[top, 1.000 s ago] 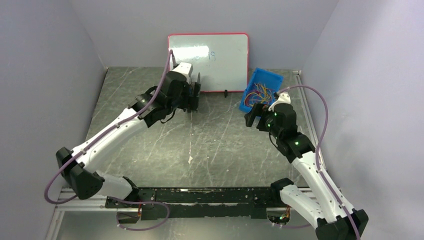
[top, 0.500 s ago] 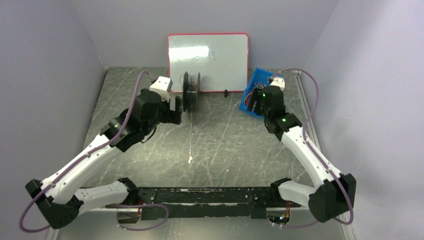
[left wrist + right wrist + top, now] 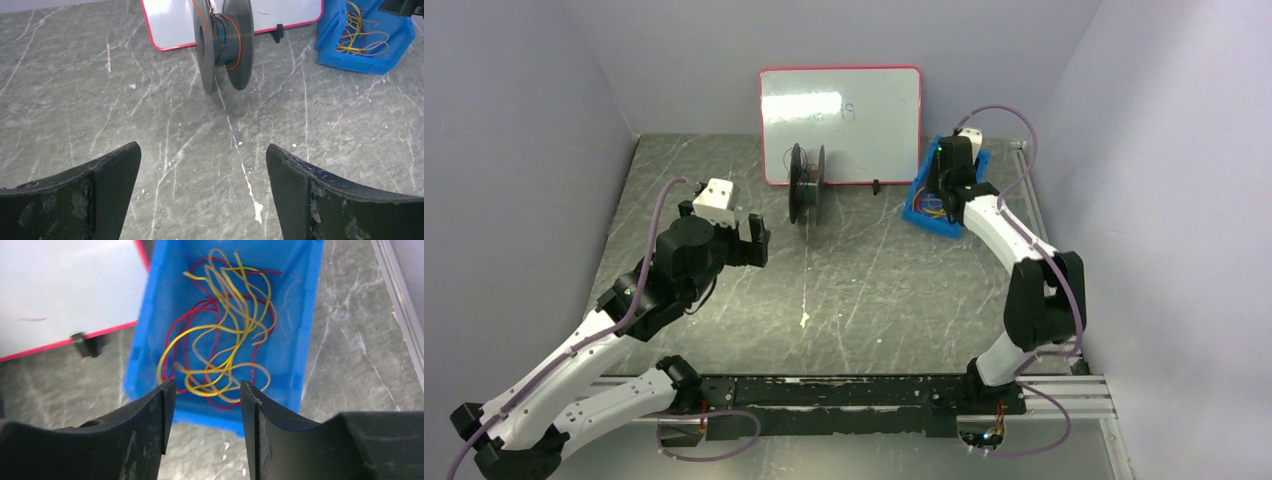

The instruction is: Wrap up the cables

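Note:
A tangle of thin yellow and red cables [image 3: 220,352] lies in a blue bin [image 3: 150,340] at the back right of the table; the bin also shows in the top view [image 3: 921,212] and the left wrist view [image 3: 367,60]. My right gripper [image 3: 203,390] hovers over the bin's near edge, open and empty. A dark spool [image 3: 806,183] stands upright before the whiteboard, with orange and blue wire on its hub [image 3: 224,37]. My left gripper [image 3: 202,152] is open and empty, well back from the spool, above the table.
A red-framed whiteboard [image 3: 844,120] leans against the back wall behind the spool. A small black foot [image 3: 279,33] props it. Grey walls close in left, right and back. A metal rail [image 3: 1034,200] runs along the table's right edge.
My left gripper has let go of the spool and drawn back toward the near left, leaving it standing. My right arm has swung back over the blue bin.

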`<state>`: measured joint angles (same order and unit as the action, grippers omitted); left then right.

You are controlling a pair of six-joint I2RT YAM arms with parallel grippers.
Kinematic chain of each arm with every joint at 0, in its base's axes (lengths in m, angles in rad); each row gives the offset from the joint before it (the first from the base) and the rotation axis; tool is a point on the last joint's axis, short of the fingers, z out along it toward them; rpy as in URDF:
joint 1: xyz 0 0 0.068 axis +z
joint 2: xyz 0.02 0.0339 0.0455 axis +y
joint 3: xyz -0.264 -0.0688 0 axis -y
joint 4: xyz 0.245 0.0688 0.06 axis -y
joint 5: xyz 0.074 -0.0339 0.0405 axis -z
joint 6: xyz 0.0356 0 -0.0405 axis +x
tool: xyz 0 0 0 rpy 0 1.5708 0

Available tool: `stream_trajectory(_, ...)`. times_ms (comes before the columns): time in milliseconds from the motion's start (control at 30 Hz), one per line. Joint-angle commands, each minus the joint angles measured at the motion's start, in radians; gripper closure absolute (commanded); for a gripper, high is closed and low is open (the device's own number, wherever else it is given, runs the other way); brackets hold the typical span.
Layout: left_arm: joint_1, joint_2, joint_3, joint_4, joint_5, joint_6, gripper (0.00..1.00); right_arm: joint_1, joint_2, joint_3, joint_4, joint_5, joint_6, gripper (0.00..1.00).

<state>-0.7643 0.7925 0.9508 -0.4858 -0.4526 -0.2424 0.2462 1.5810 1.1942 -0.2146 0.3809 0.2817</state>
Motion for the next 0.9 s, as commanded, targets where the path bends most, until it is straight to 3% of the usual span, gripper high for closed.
stream_trajectory(0, -0.006, 0.010, -0.009, 0.021, -0.015, -0.008, 0.01, -0.080, 0.100, 0.079, 0.039, -0.027, -0.038, 0.48)
stream_trajectory(467, -0.006, 0.019, -0.005, 0.013, 0.002, 0.009, 0.02, -0.117, 0.390, 0.347, -0.021, -0.024, -0.105, 0.55)
stream_trajectory(867, -0.006, 0.030, -0.007, 0.012, -0.008, 0.014, 0.02, -0.127, 0.523, 0.473, -0.038, -0.150, -0.073, 0.59)
